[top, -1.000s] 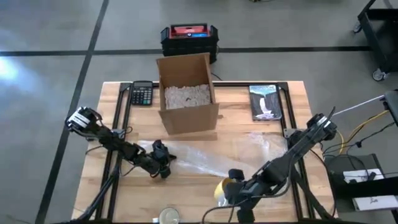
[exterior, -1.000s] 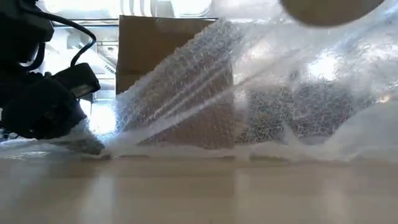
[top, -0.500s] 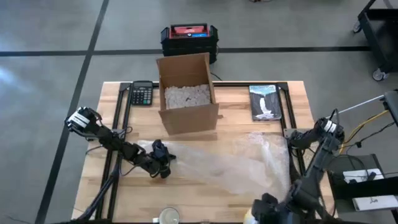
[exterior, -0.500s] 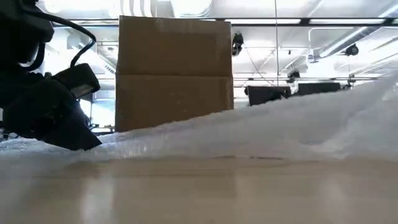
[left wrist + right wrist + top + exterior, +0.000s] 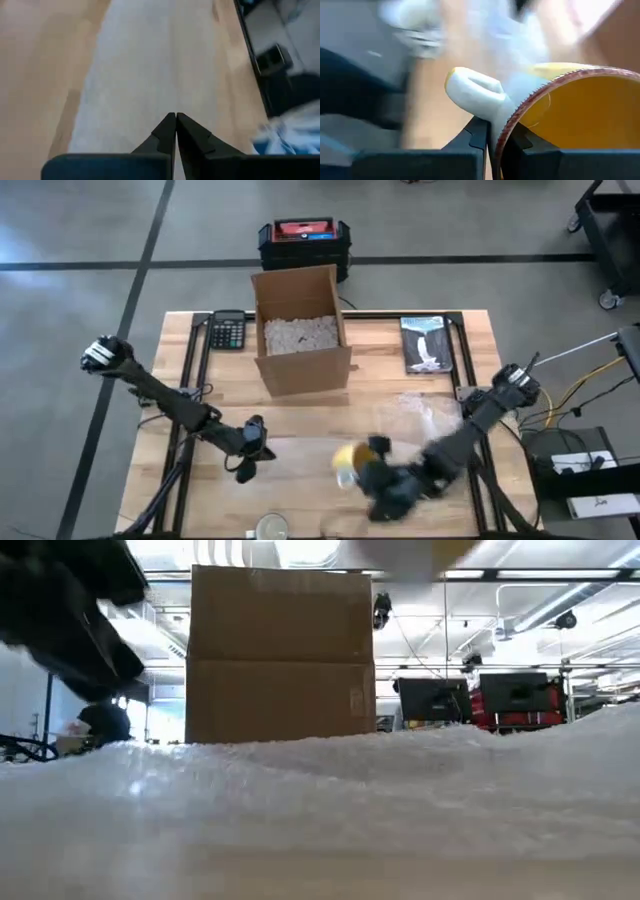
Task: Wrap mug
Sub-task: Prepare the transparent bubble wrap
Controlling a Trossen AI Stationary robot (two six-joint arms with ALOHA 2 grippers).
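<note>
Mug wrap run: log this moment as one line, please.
right pincer: shut on mug rim, over bubble wrap | left pincer: shut, at wrap's left end | cardboard box: behind, open

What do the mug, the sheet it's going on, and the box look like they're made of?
Mug: probably glazed ceramic, with a glossy yellow inside and a thick white handle. Sheet: clear bubble wrap, translucent, with a pebbled texture. Box: plain brown corrugated cardboard, matte, with folded flaps.
</note>
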